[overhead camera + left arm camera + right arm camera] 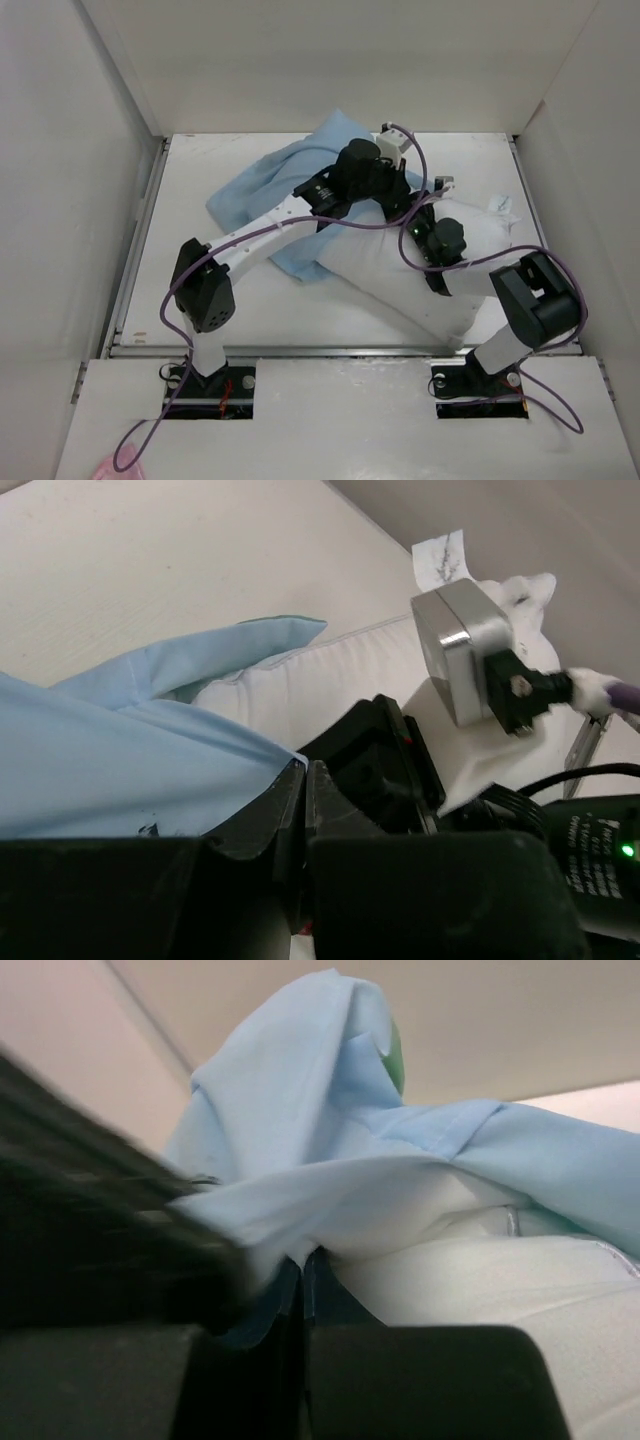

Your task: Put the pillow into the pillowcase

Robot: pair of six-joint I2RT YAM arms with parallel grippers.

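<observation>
The white pillow point(400, 285) lies slantwise on the right half of the table, its tag point(500, 205) at the far right corner. The light blue pillowcase point(270, 190) is heaped at the pillow's left end and drapes onto it. Both arms meet over that end. My left gripper point(398, 197) is shut, with the pillowcase's hem point(120, 750) pinched at its tips point(303, 765). My right gripper point(415, 218) is also shut point(303, 1265), on a fold of the pillowcase point(300, 1110), and a mint-green patch point(395, 1060) shows near the top of the cloth. The pillow point(500, 1300) sits just below and right of it.
White walls point(110, 150) enclose the table on the left, back and right. The right arm's silver wrist camera point(460, 650) and purple cable point(625, 692) hang close in front of my left gripper. A pink scrap point(110, 465) lies off the table at the near left.
</observation>
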